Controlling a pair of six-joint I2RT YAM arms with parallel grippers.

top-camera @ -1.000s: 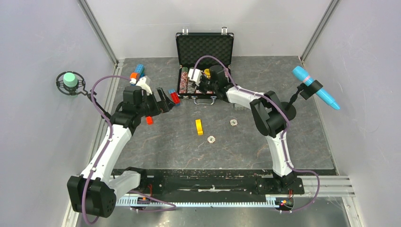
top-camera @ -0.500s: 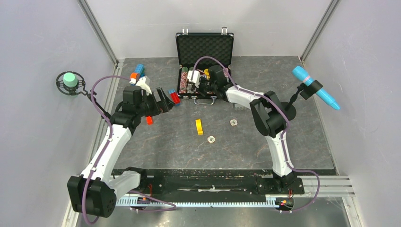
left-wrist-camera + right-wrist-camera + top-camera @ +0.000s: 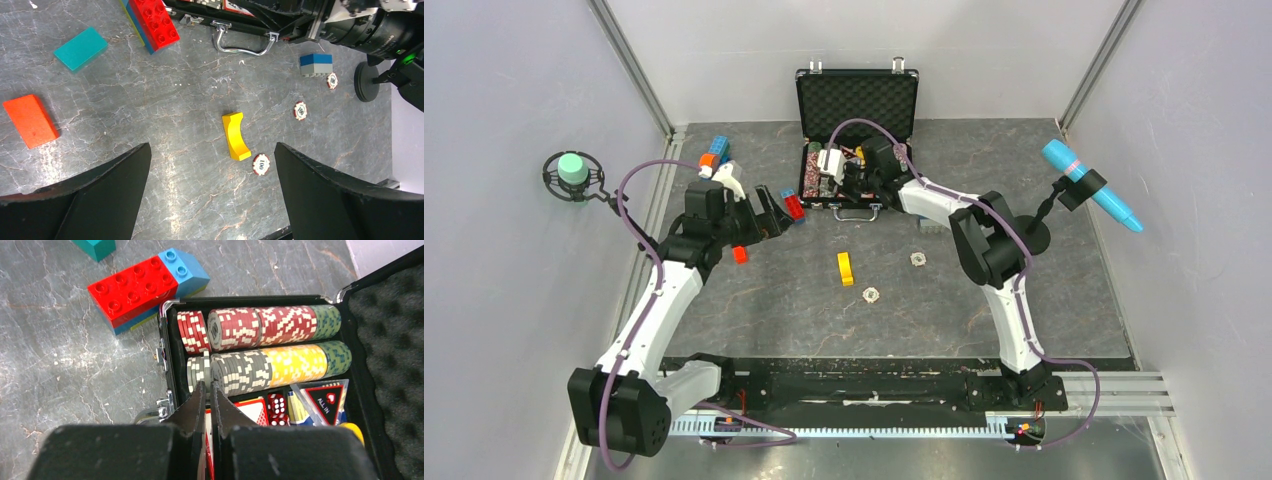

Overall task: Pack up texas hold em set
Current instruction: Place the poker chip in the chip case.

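The black briefcase (image 3: 857, 100) stands open at the back, its grey foam lid upright. In the right wrist view its tray (image 3: 167, 355) holds rows of red, grey, yellow and green chips (image 3: 280, 325), cards and dice. My right gripper (image 3: 206, 386) is over the grey row, its jaws closed to a thin gap with a chip edge-on at the tips; it also shows from above (image 3: 844, 175). Three loose chips (image 3: 261, 164) (image 3: 300, 110) (image 3: 332, 80) lie on the table. My left gripper (image 3: 212, 150) is open and empty above the table, left of the case (image 3: 774, 215).
A yellow curved block (image 3: 235, 136) lies beside the nearest chip. A red and blue brick (image 3: 155, 22) sits at the case's left corner, near its silver handle (image 3: 242, 45). An orange block (image 3: 30, 121), a teal block (image 3: 80, 48) and a blue-grey brick (image 3: 315, 64) lie around.
My right gripper has edged a little left over the case's tray. My left arm has not moved.
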